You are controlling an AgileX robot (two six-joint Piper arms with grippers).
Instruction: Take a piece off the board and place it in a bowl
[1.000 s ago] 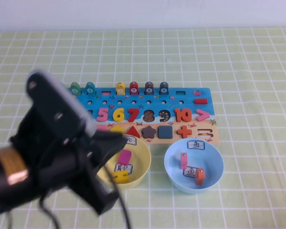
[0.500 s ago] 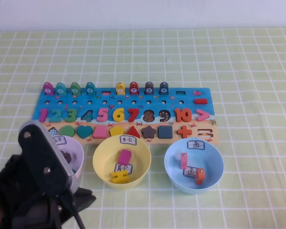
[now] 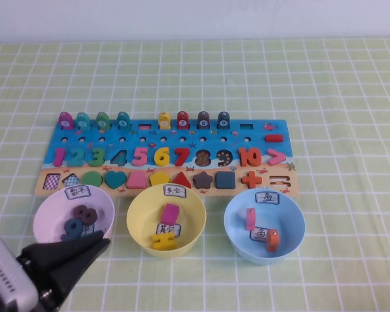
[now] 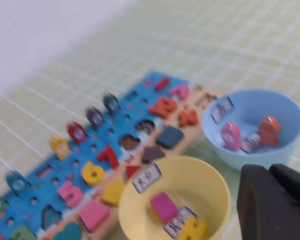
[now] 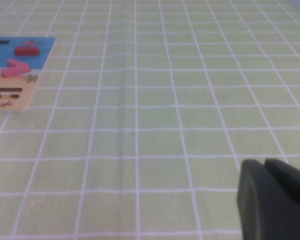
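The pink arch-topped piece (image 3: 250,219) lies inside the light blue bowl (image 3: 231,224), beside an orange peg (image 3: 272,240); the left wrist view shows the same piece (image 4: 231,135) in that bowl (image 4: 290,107). The long blue board (image 3: 260,140) stretches behind the three bowls, with several pegs along its far edge. My left gripper (image 3: 101,242) is shut and empty at the near left of the table, just in front of the lilac bowl. My right gripper (image 5: 264,165) is shut over bare tablecloth to the right of the board, outside the high view.
A yellow bowl (image 3: 135,218) holds a pink square block and a yellow piece. The pale lilac bowl (image 3: 42,218) holds dark numerals. A green checked cloth covers the table, with open cloth behind and to the right of the board.
My left arm has pulled back from over the board to the near left corner, uncovering the lilac bowl and the board's left half. The pieces in the bowls have not moved.
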